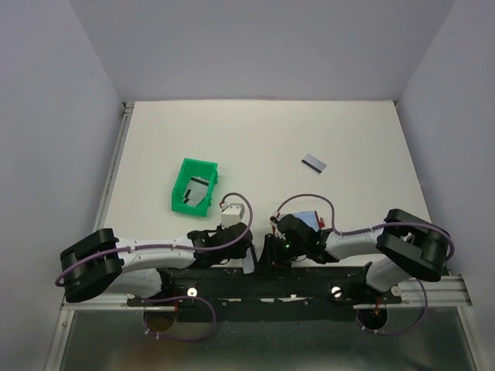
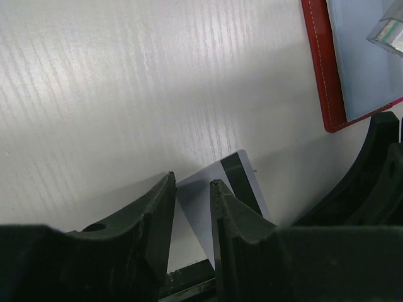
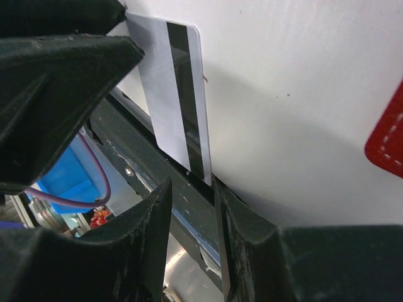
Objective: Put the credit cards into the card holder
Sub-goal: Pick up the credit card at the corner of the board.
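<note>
I read left tool (image 2: 192,189) narrowly parted, fingers either side of a credit card (image 2: 214,201); grip contact I cannot tell | right tool (image 3: 192,189) slightly parted, nothing held, same card (image 3: 173,94) just ahead | card holder (image 2: 352,63) open on surface (image 2: 126,94) beyond-right of left tool.

White wood-grain table (image 1: 255,139): green plastic tray (image 1: 193,185) is seen left of centre; a silvery card with dark stripe (image 1: 312,162) lies well apart, to the right. Dark red folding wallet (image 2: 322,69), light blue inside, lies open near the front edge.
</note>
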Controlling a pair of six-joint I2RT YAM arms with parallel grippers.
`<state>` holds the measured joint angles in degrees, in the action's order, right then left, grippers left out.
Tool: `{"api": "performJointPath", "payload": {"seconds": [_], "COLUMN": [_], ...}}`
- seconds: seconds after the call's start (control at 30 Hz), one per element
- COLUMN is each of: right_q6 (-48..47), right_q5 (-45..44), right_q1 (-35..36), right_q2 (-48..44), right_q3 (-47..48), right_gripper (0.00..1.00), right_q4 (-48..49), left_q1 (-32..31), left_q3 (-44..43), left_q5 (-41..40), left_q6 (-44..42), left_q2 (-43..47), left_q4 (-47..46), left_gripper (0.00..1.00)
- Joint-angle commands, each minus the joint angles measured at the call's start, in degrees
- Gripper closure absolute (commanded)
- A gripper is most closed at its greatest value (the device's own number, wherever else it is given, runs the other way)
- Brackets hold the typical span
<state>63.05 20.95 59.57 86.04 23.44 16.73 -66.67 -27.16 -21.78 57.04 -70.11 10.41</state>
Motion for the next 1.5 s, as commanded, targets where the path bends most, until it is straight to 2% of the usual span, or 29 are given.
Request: {"api": "performJointPath", "payload": {"seconds": [0.0,0.4,0.67,0.8,0.93,1.17,1.37,1.47], "right_q6": [-0.2,0.8,1.2,0.9,0.9,2.3,0.8,-0.3], "right_q5": [-2.2,-1.7,-0.1,-0.7,-2.4,-6.8,-7.8,-7.4], "right_q1": [0.0,0.0,0.0,-0.2,-0.1,-0.3,-3.3,-6.0], "right_q2": [2.1,3.8,6.3,5.5,2.6,-6.0,-12.7,-17.3], "right_q3": [1.5,1.5,2.2,1.9,0.9,-1.8,-1.4,-2.2], "right_gripper": [0.58,0.59,0.84,1.00,1.00,1.00,1.00,1.00], "right_q4": [0.9,4.7,7.2,7.0,6.5,4.5,-0.1,-1.3], "left_q1": [-1.6,-2.7,-2.7,-2.7,-2.7,-1.7,0.0,0.5], "left_q3": [1.4,2.6,2.9,2.8,2.4,1.8,2.1,3.5], "left_q5": [1.8,1.4,1.1,1.0,-1.2,-9.4,-10.7,-10.3], "left_q6": [1.6,3.6,3.9,4.0,5.4,7.2,6.3,5.8], "left_q2": [0.1,0.8,1.3,1.4,2.9,16.4,27.0,32.5], "left_q4": [1.4,2.2,2.6,2.7,5.0,11.5,14.4,12.9], "left_gripper": [0.60,0.60,0.60,0.60,0.60,0.53,0.52,0.51]}}
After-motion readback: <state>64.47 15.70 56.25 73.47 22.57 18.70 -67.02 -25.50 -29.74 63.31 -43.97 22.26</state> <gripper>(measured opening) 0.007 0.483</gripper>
